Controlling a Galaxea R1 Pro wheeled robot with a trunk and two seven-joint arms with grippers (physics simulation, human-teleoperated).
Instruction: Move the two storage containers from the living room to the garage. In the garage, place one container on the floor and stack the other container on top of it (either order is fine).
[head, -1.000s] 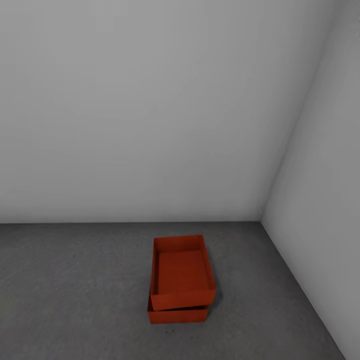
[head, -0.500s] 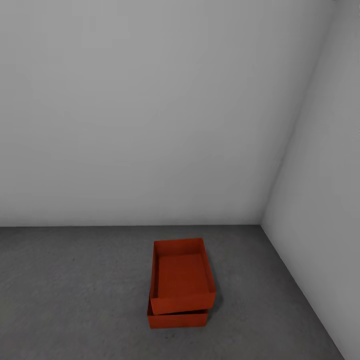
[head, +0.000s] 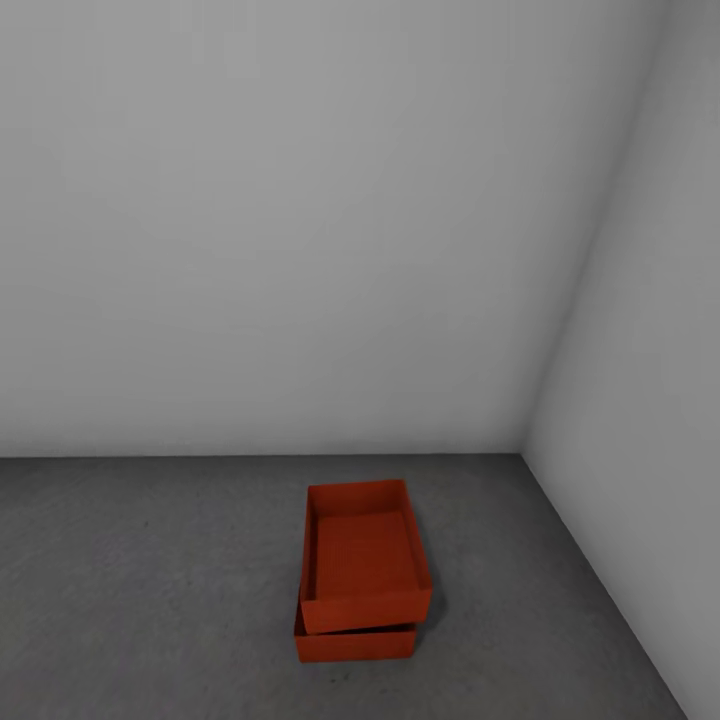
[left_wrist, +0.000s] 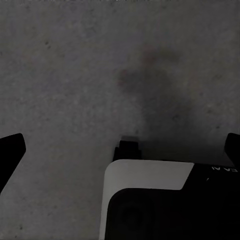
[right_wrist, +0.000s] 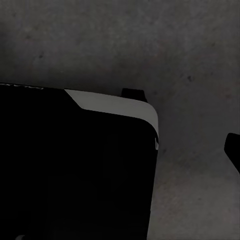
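One red bin (head: 365, 555) sat slightly askew on the other bin (head: 355, 644) on the grey floor (head: 150, 580), near the corner. The left gripper (left_wrist: 120, 150) hung with jaws wide apart, empty; the right gripper's (right_wrist: 233, 150) jaw state could not be told.

Orange-red containers (head: 362, 565) stacked (upper askew)

- A dark grey, mottled concrete floor (left_wrist: 100, 65) spans the frame, with a faint darker smudge at upper centre-right.
- The left gripper (left_wrist: 122, 150) has its two black fingertips (left_wrist: 10, 150) at the far left and right edges, spread wide with nothing between them.
- A white-edged black robot body panel (left_wrist: 150, 200) occupies the lower right.
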